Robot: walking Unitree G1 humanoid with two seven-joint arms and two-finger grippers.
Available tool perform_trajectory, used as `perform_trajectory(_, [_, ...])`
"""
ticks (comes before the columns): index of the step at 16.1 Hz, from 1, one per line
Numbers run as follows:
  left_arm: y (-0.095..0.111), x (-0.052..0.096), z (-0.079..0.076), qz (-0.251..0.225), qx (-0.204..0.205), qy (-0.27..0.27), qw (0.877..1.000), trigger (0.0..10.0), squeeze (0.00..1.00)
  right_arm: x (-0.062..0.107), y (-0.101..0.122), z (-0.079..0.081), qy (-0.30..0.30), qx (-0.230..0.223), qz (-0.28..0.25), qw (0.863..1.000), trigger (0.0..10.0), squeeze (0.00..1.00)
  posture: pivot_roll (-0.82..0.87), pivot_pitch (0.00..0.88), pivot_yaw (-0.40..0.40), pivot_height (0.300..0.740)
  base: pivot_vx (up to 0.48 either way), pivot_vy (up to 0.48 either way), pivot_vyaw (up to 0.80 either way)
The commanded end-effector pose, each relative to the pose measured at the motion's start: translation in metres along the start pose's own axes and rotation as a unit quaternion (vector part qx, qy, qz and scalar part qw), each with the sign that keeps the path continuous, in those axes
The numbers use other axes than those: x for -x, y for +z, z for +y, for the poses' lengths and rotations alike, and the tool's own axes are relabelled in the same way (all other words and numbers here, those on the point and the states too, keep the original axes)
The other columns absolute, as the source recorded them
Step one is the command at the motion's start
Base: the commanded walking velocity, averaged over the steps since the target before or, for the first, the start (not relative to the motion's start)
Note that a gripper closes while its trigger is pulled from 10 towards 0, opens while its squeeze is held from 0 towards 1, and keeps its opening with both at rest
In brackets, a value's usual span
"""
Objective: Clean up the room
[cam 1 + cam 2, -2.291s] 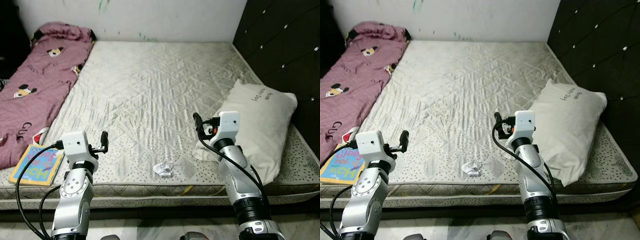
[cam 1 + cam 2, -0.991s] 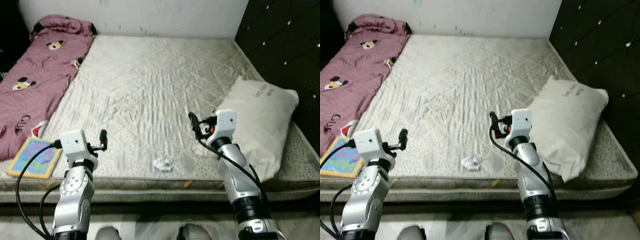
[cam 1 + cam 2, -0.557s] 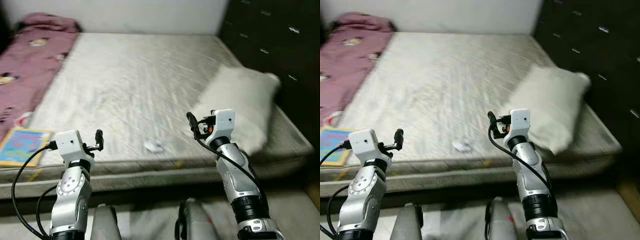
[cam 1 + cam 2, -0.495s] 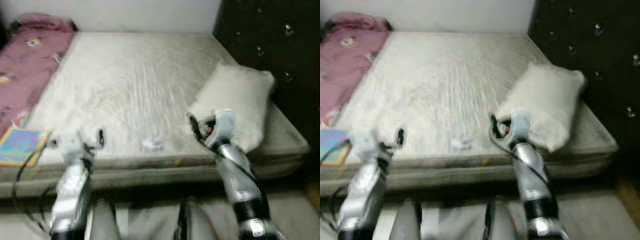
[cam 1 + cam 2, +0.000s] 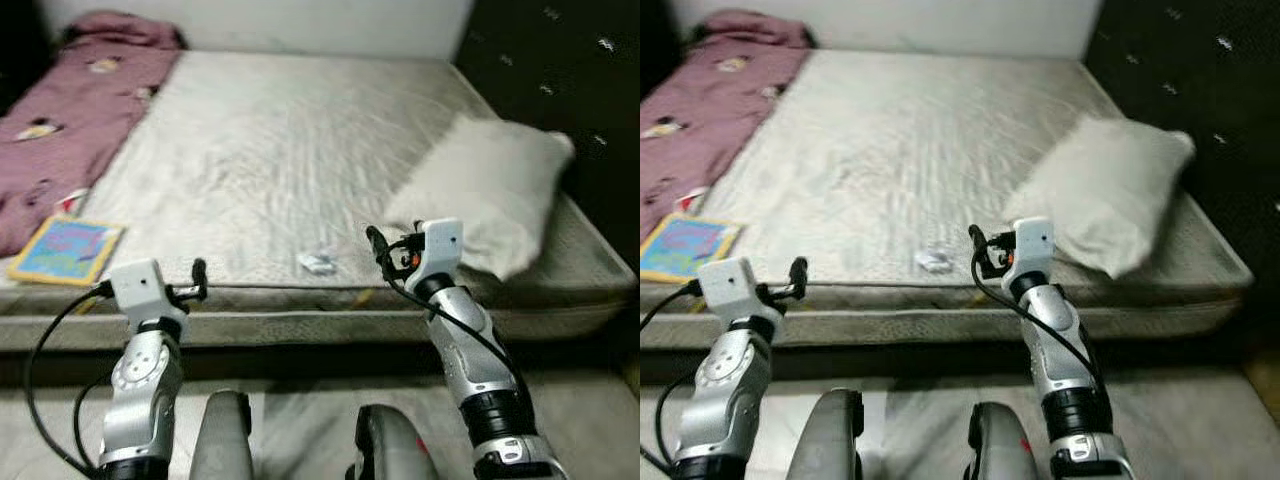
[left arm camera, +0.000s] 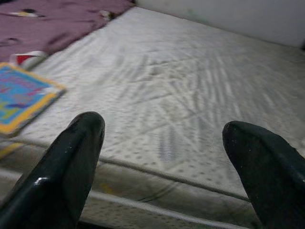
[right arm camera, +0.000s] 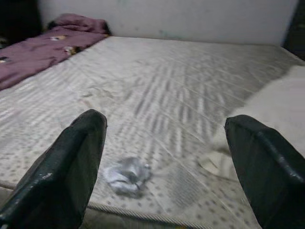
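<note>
Crumpled paper (image 7: 126, 174) between spread pincer fingers (image 7: 66, 176).

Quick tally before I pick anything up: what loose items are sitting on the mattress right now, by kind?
Pillow: 1
Maroon blanket: 1
Colourful book: 1
Crumpled white wrapper: 1
Total: 4 items on the mattress

On the quilted grey mattress (image 5: 300, 140), a crumpled white paper wad (image 5: 318, 263) lies at 6 o'clock, a white pillow (image 5: 500, 190) at 3, a maroon printed blanket (image 5: 60, 130) at 10, and a colourful picture book (image 5: 68, 248) at 8.
</note>
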State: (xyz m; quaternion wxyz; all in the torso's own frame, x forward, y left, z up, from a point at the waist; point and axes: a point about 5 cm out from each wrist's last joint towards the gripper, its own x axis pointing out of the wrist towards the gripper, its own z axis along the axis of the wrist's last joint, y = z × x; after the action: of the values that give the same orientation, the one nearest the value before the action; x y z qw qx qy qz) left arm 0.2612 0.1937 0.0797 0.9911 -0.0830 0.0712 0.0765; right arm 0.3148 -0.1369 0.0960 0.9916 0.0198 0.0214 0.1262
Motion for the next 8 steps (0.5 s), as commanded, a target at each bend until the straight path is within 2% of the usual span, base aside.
perform_trajectory(1, [0.006,-0.002,-0.003,-0.009,0.0,-0.008,1.0,10.0,0.0,-0.004,0.008,-0.003,-0.001,0.004,-0.007,1.0,10.0,0.0,-0.05,0.019,-0.048,0.641,0.0,0.0,0.0])
perform_trajectory(2, [0.006,-0.001,-0.003,-0.01,0.001,-0.006,1.0,10.0,0.0,-0.003,0.006,-0.001,0.009,0.014,0.003,1.0,10.0,0.0,-0.05,0.019,-0.048,0.641,0.0,0.0,0.0])
perform_trajectory(3, [0.005,0.002,0.0,-0.009,-0.01,0.001,1.0,10.0,0.0,0.0,-0.002,-0.001,0.026,0.051,0.039,0.998,10.0,0.0,-0.05,0.016,-0.046,0.641,0.0,0.0,0.0])
perform_trajectory(4, [0.004,0.005,0.002,-0.009,-0.027,0.003,1.0,10.0,0.0,0.004,-0.006,-0.002,0.032,0.065,0.051,0.996,10.0,0.0,-0.05,0.013,-0.046,0.641,0.0,0.0,0.0])
perform_trajectory(5, [-0.006,0.01,0.008,0.02,-0.039,0.008,0.999,10.0,0.0,0.009,-0.013,-0.013,0.018,0.079,0.082,0.993,10.0,0.0,-0.04,0.008,-0.046,0.641,0.0,0.0,0.0])
perform_trajectory(6, [-0.012,0.012,0.011,0.038,-0.046,0.011,0.998,10.0,0.0,0.011,-0.018,-0.019,0.008,0.08,0.097,0.992,10.0,0.0,-0.04,0.007,-0.047,0.641,0.0,0.0,0.0])
perform_trajectory(8, [-0.027,0.01,0.03,0.078,-0.038,0.041,0.995,10.0,0.0,0.011,-0.023,-0.034,-0.032,0.026,0.112,0.993,10.0,0.0,-0.04,0.007,-0.047,0.641,0.0,0.0,0.0])
